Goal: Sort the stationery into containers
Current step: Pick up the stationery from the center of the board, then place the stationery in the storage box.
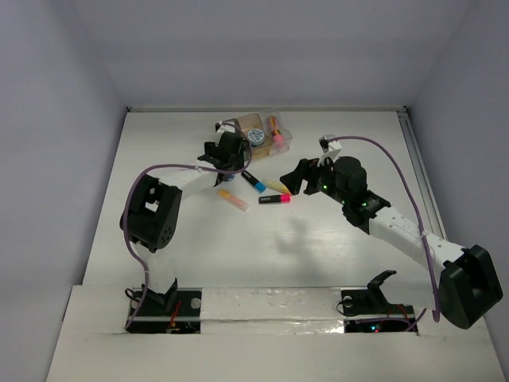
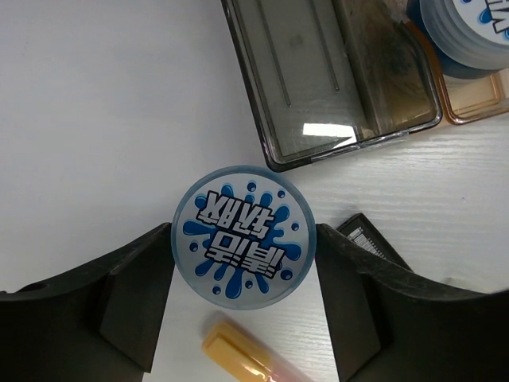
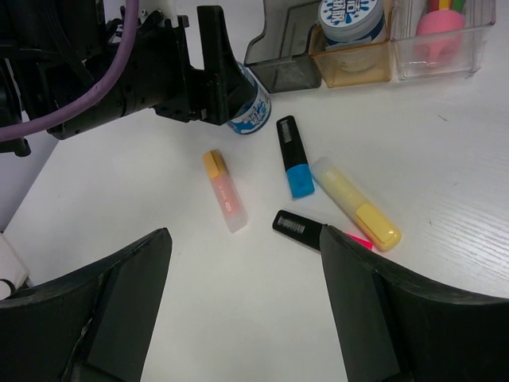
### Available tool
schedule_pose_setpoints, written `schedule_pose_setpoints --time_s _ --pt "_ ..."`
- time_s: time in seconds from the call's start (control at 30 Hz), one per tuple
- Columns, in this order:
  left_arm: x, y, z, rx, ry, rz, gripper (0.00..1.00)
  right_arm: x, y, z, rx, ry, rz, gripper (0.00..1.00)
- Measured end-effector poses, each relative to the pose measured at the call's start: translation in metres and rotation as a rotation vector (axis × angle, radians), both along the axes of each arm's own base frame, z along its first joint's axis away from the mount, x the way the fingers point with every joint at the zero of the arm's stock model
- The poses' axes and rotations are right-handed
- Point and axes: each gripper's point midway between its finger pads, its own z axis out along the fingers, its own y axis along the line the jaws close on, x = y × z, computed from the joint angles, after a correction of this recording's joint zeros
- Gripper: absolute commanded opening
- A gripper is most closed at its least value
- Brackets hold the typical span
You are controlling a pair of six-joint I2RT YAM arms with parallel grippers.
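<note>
My left gripper point(image 2: 242, 239) is shut on a round blue-white tub point(image 2: 242, 236) just in front of the dark grey bin point(image 2: 334, 79). The right wrist view also shows this tub point(image 3: 248, 107). A second tub point(image 3: 350, 16) sits in the amber bin point(image 3: 350, 64). A pink stick point(image 3: 437, 20) stands in the clear bin point(image 3: 477, 40). The orange-yellow highlighter point(image 3: 224, 191), the blue point(image 3: 293, 155), the yellow point(image 3: 354, 203) and the red-pink, black-ended one point(image 3: 306, 227) lie on the table. My right gripper point(image 3: 245, 247) is open and empty just above them.
The three joined bins point(image 1: 258, 131) stand at the back of the white table point(image 1: 262, 255), near the rear wall. The left arm point(image 1: 187, 179) reaches in from the left. The right arm point(image 1: 390, 227) comes in from the right.
</note>
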Motion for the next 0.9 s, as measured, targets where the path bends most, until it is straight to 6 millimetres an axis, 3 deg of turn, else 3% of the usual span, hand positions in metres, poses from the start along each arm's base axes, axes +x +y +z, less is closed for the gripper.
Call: schedule_pose_setpoints --time_s 0.2,0.33,0.47,0.53,0.63,0.77,0.83,0.87,0.9 --pt "0.002 0.004 -0.001 0.002 0.001 0.010 0.31 0.000 0.000 0.000 -0.001 0.000 -0.003 0.81" --pt "-0.001 0.005 0.001 0.000 -0.001 0.011 0.20 0.000 0.000 0.000 -0.001 0.000 -0.003 0.81" --pt "-0.022 0.014 0.013 -0.012 0.006 0.006 0.15 0.000 0.000 0.000 -0.001 0.001 -0.003 0.81" --pt "-0.030 0.013 0.035 -0.048 -0.018 -0.008 0.14 0.000 0.000 -0.001 -0.001 0.003 -0.003 0.81" --pt "-0.029 0.007 0.087 -0.130 -0.118 -0.031 0.14 0.000 0.000 0.000 0.001 0.005 -0.004 0.81" --pt "-0.007 -0.008 0.152 -0.207 -0.242 -0.051 0.14 0.001 -0.001 0.000 0.002 0.006 -0.012 0.80" --pt "0.012 -0.018 0.177 -0.233 -0.291 -0.057 0.14 0.002 -0.002 -0.001 0.000 0.004 -0.017 0.66" --pt "0.023 -0.024 0.187 -0.243 -0.313 -0.060 0.14 0.002 -0.002 -0.001 -0.001 0.004 -0.019 0.47" --pt "0.034 -0.030 0.193 -0.250 -0.327 -0.061 0.14 0.002 -0.003 -0.001 -0.002 0.003 -0.021 0.14"
